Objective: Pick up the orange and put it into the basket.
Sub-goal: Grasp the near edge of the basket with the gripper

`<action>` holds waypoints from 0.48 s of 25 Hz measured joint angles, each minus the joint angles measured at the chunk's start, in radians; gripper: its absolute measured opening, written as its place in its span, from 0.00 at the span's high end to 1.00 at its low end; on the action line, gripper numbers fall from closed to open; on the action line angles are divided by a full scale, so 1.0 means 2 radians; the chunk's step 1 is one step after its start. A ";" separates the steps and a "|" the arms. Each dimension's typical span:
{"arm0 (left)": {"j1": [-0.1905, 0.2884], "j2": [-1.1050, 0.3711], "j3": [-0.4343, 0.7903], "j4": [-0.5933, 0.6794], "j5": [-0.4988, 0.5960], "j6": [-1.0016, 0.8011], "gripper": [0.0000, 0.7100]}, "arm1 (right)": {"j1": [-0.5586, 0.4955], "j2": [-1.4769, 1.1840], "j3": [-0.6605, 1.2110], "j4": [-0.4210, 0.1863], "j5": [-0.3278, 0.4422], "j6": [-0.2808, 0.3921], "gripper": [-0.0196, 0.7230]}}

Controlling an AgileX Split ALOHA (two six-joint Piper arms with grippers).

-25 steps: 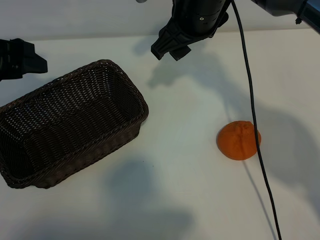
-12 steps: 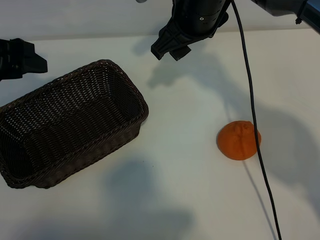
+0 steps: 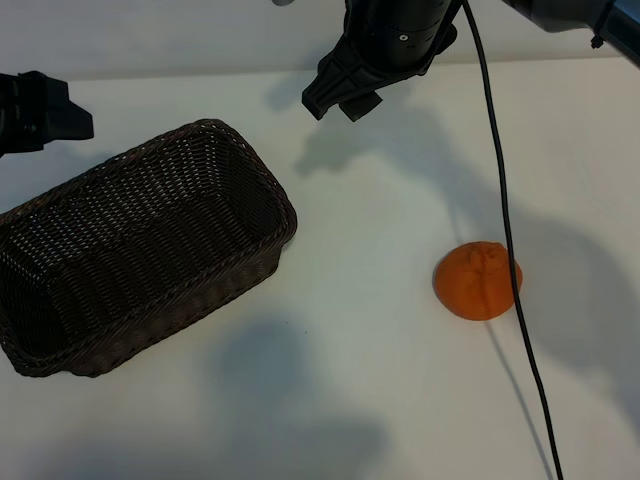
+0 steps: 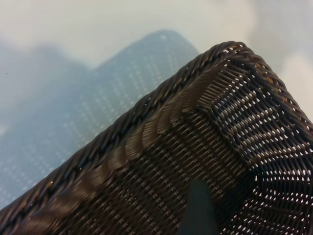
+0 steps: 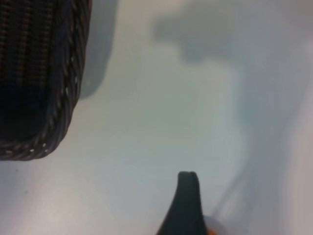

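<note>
The orange (image 3: pixel 477 281) lies on the white table at the right, with nothing touching it. The dark brown wicker basket (image 3: pixel 276 200) stands empty at the left. My right gripper (image 3: pixel 338 100) hangs open and empty over the back middle of the table, well away from the orange. In the right wrist view one finger (image 5: pixel 186 205) shows above bare table, with a sliver of the orange (image 5: pixel 211 231) beside it. My left gripper (image 3: pixel 70 118) is parked at the far left, open, just behind the basket. One of its fingers (image 4: pixel 198 210) shows over the basket's rim (image 4: pixel 161 120).
A black cable (image 3: pixel 505 220) hangs from the right arm and passes in front of the orange in the exterior view. White tabletop (image 3: pixel 370 380) spreads between the basket and the orange. A corner of the basket (image 5: pixel 63 107) shows in the right wrist view.
</note>
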 joint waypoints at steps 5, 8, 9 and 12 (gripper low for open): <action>0.000 0.000 0.000 -0.005 0.000 -0.001 0.17 | 0.000 0.000 0.000 0.000 0.000 0.000 0.18; 0.000 -0.003 0.000 -0.001 0.002 -0.018 0.17 | 0.000 0.000 0.000 0.000 0.000 0.000 0.18; 0.000 -0.005 0.000 0.003 0.004 -0.027 0.17 | 0.000 0.000 0.000 0.000 0.000 0.000 0.18; 0.000 -0.028 0.000 0.030 0.017 -0.053 0.17 | 0.000 0.000 0.000 0.000 0.000 0.000 0.18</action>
